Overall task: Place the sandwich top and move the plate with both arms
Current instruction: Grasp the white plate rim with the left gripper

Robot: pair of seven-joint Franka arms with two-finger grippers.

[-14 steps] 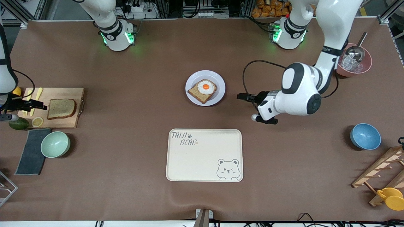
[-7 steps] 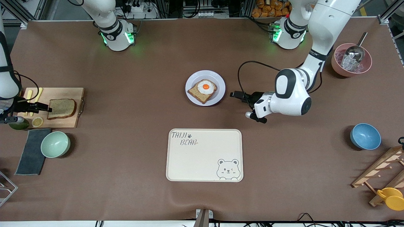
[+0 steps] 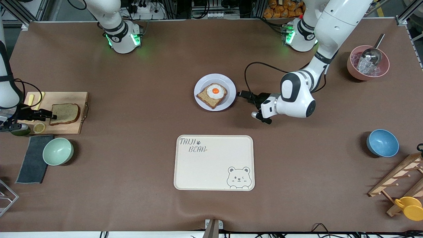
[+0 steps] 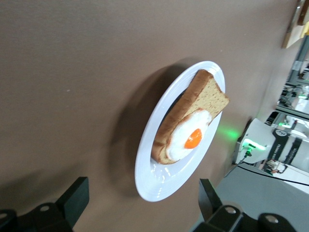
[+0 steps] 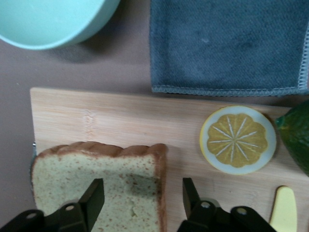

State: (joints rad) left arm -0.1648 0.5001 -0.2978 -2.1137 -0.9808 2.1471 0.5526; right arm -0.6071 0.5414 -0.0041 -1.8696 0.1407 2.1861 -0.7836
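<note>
The sandwich top (image 3: 65,113), a plain speckled brown bread slice, lies on a wooden cutting board (image 3: 66,99) at the right arm's end of the table. My right gripper (image 3: 49,114) is open and low over the slice's edge; in the right wrist view its fingers straddle the crust of the slice (image 5: 101,183). The lavender-white plate (image 3: 228,99) sits mid-table with a fried-egg-topped slice (image 3: 212,95) on it. My left gripper (image 3: 244,95) is open, beside the plate's rim on the left arm's side; the left wrist view shows the plate (image 4: 159,183) just ahead of its open fingers.
A lemon slice (image 5: 238,139) and yellow cutlery (image 3: 39,99) sit on the board, an avocado at its edge. A grey cloth (image 3: 33,158) and mint bowl (image 3: 58,151) lie nearer the camera. The cream bear tray (image 3: 214,162), blue bowl (image 3: 382,142), pink ice bowl (image 3: 367,64) and wooden rack (image 3: 401,178) also stand here.
My left gripper has moved toward the plate and now sits at its rim. My right gripper has moved over the edge of the plain slice.
</note>
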